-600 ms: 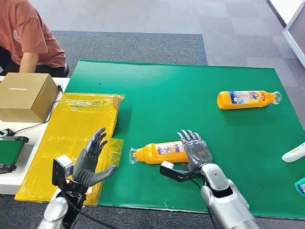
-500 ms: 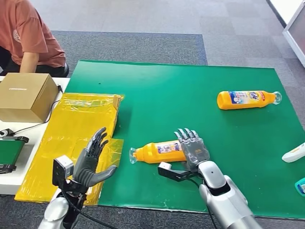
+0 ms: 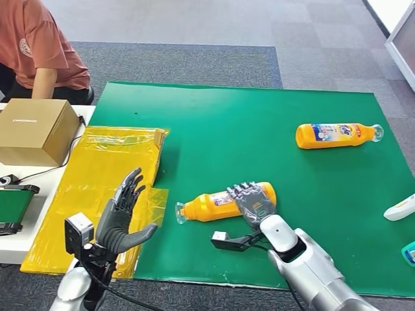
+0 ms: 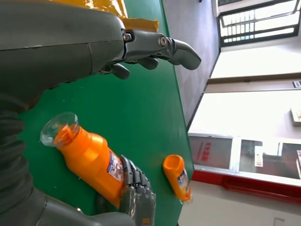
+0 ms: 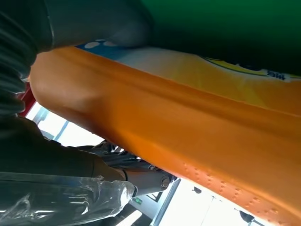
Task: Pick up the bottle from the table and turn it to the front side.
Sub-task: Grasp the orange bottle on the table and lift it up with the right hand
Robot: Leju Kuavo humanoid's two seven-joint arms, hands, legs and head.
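An orange bottle with a clear cap lies on its side on the green mat, cap end toward the yellow bag. My right hand grips its body near the base, fingers curled over the top; the base sticks out beyond them. In the left wrist view those fingers wrap the orange bottle. Its orange wall presses close against the palm in the right wrist view. My left hand is raised over the mat's near left corner, fingers spread and holding nothing; its fingers reach out over the mat.
A second orange bottle lies at the mat's far right. A crinkled yellow plastic bag covers the left side, beside a cardboard box. A person sits at the far left. A white object and a teal one lie at the right edge.
My right hand has slid left along the bottle and curled its fingers over the body, so the base now shows beyond it. The left hand has barely moved.
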